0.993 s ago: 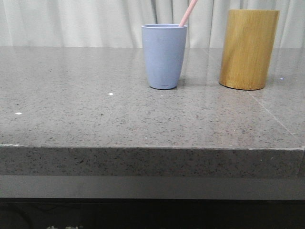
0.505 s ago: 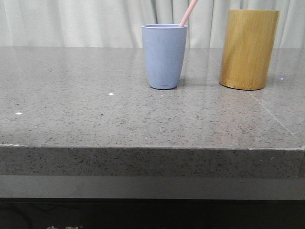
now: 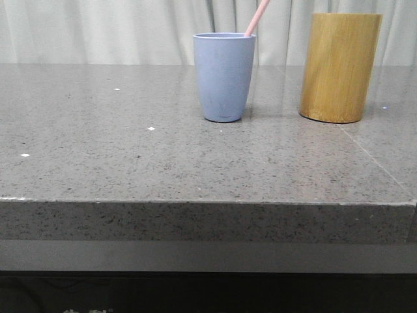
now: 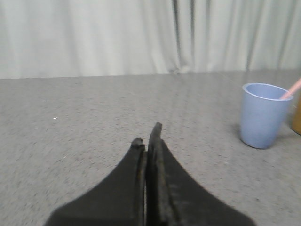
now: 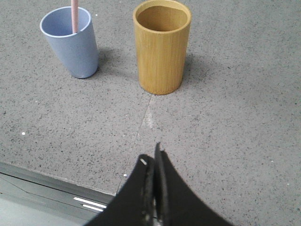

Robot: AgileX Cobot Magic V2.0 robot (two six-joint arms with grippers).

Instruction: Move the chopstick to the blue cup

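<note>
The blue cup [image 3: 224, 77] stands upright on the grey stone table, a pale pink chopstick [image 3: 257, 18] leaning out of it to the right. The cup also shows in the left wrist view [image 4: 262, 115] with the chopstick tip [image 4: 292, 89], and in the right wrist view [image 5: 72, 41] with the chopstick [image 5: 74, 14] inside. My left gripper [image 4: 146, 136] is shut and empty, low over the table, well left of the cup. My right gripper [image 5: 151, 159] is shut and empty, near the table's front edge, short of the bamboo holder. Neither gripper shows in the front view.
A tall yellow-brown bamboo cylinder [image 3: 340, 67] stands right of the cup; in the right wrist view [image 5: 161, 46] its inside looks empty. The table's front edge [image 3: 208, 202] runs across the front view. White curtains hang behind the table.
None in the cup, chopstick or bamboo cylinder; a small white speck now shows on the table at the back left.
</note>
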